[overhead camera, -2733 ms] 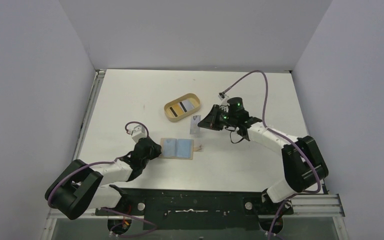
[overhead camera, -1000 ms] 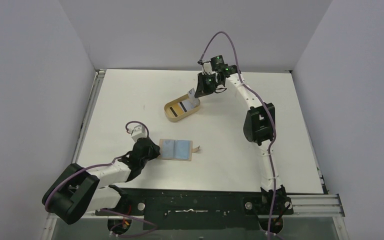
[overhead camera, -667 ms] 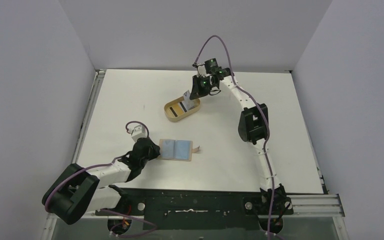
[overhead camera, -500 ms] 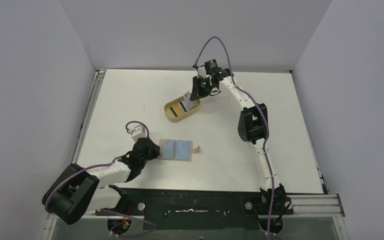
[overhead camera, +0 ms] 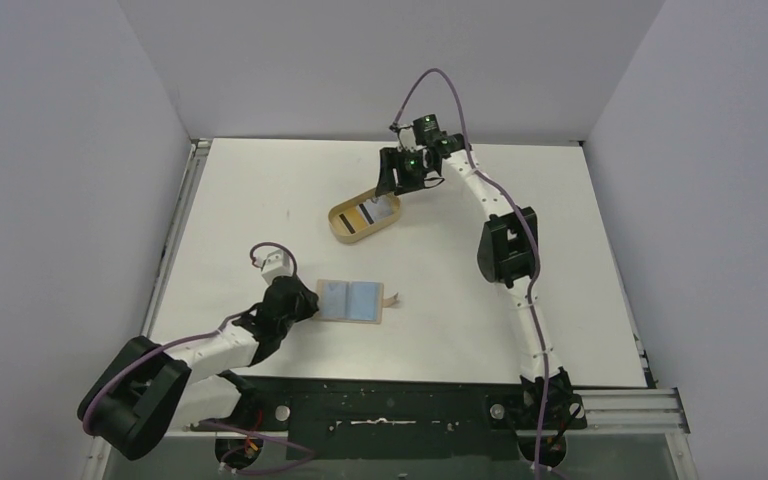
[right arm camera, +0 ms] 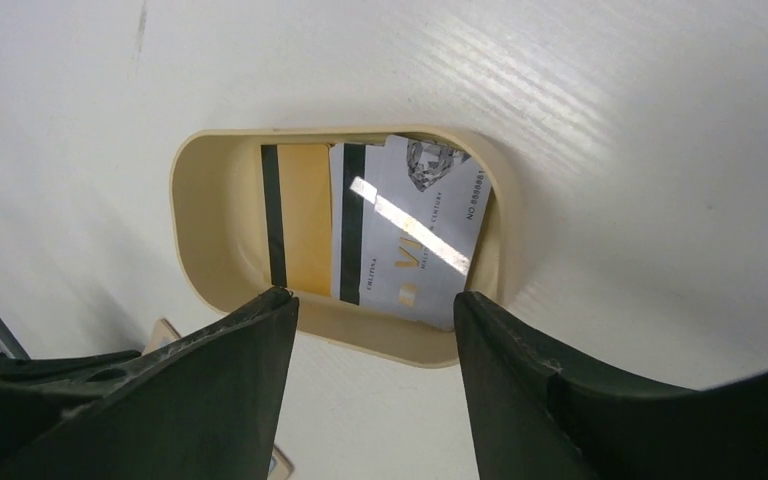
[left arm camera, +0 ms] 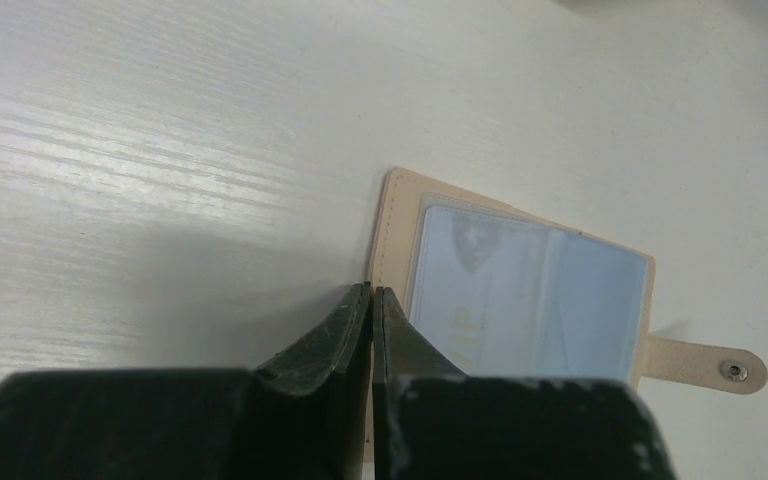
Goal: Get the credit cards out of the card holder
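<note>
The white table (overhead camera: 260, 200) has lots of bare room in the top view. There is a wide strip on the left, a wide strip on the right, and more along the top by the back wall. The oval tray (overhead camera: 342, 226) sits in the upper middle, well away from every table edge. The card holder (overhead camera: 352, 300) lies lower down, near the middle. Bare table lies between it and the tray.

The card holder lies open and flat. It has a tan border and is light blue inside. Its snap tab (left arm camera: 705, 365) sticks out on the right side. The credit cards (right arm camera: 420, 230) lie in the tray. A whitish one with a black stripe and gold letters rests partly on top of a yellow-tan one with a black stripe.

The left gripper (left arm camera: 372, 292) has its jaws pressed tight together with the card holder's left edge between them. Its tips are right at the holder's left edge. The right gripper (right arm camera: 372, 300) hangs over the tray with its jaws wide apart and holds nothing.

A second ago the right gripper held a card up over the tray's right end. Now that card lies in the tray and the jaws have let go. The card holder and the left gripper are in the same spot as before.
</note>
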`<state>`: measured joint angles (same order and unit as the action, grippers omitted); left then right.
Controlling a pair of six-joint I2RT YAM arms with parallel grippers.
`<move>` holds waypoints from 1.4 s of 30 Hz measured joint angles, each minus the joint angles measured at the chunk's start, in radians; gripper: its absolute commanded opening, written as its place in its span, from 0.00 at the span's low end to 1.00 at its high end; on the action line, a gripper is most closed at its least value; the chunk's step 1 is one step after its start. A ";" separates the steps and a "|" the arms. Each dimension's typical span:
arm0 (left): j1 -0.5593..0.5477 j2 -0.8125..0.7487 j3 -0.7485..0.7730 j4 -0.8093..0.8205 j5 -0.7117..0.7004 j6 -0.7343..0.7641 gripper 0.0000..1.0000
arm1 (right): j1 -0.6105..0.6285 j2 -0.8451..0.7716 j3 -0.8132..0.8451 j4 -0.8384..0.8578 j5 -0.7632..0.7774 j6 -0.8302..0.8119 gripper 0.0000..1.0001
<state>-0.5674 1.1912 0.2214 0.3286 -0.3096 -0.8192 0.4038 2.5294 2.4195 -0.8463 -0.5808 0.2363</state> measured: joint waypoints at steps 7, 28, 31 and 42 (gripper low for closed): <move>0.000 -0.084 0.011 -0.087 0.000 0.021 0.00 | -0.026 -0.114 -0.022 -0.006 0.052 -0.005 0.66; -0.027 -0.277 0.175 -0.336 -0.007 0.031 0.00 | 0.505 -0.618 -0.958 0.336 0.354 0.169 0.72; -0.040 -0.292 0.195 -0.391 -0.018 0.038 0.00 | 0.501 -0.631 -0.966 0.384 0.399 0.193 0.72; -0.063 -0.309 0.242 -0.469 -0.056 0.055 0.00 | 0.481 -0.675 -1.055 0.466 0.435 0.227 0.73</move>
<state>-0.6300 0.8818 0.4637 -0.1406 -0.3653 -0.7643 0.8845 1.8545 1.3643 -0.3801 -0.1463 0.4629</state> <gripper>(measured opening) 0.007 0.725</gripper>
